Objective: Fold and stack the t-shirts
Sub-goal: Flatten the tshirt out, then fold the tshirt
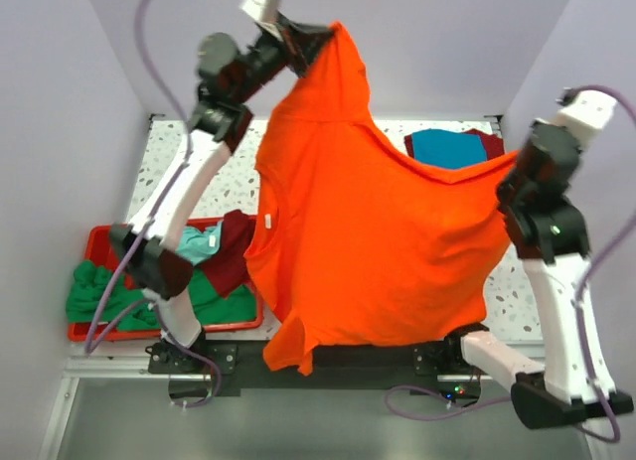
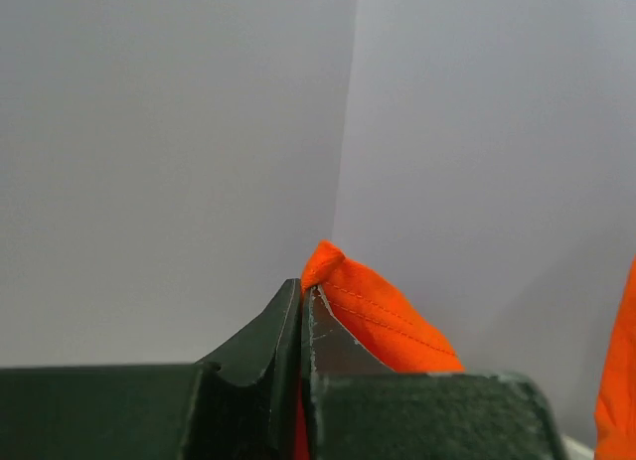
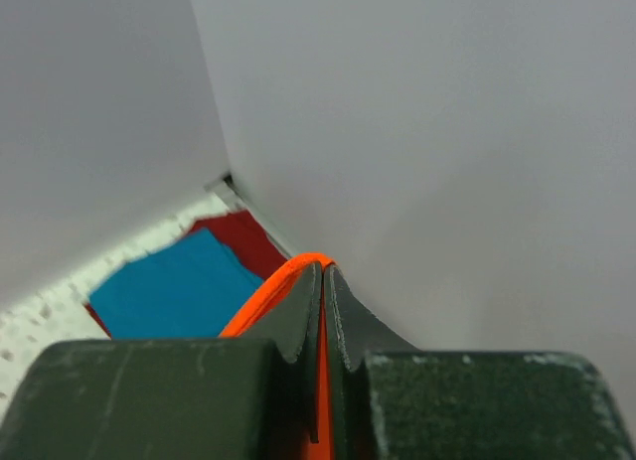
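Now the orange t-shirt (image 1: 368, 231) hangs spread in the air over the bench (image 1: 154, 157).
Lowering it evenly and taut should lay it flat, clear of the folded blue t-shirt (image 1: 452, 147) at upper right; the left pincer (image 1: 320, 35), upper left, and the right pincer (image 1: 509, 172), at right, each pinch its edge.

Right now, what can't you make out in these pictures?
- Top view: the orange t-shirt hides the middle of the table and the near edge of the blue shirt.
- Top view: the left arm crosses the red bin, covering part of its contents.
- Wrist views: the shirt's body is cut off; only pinched cloth edges show.
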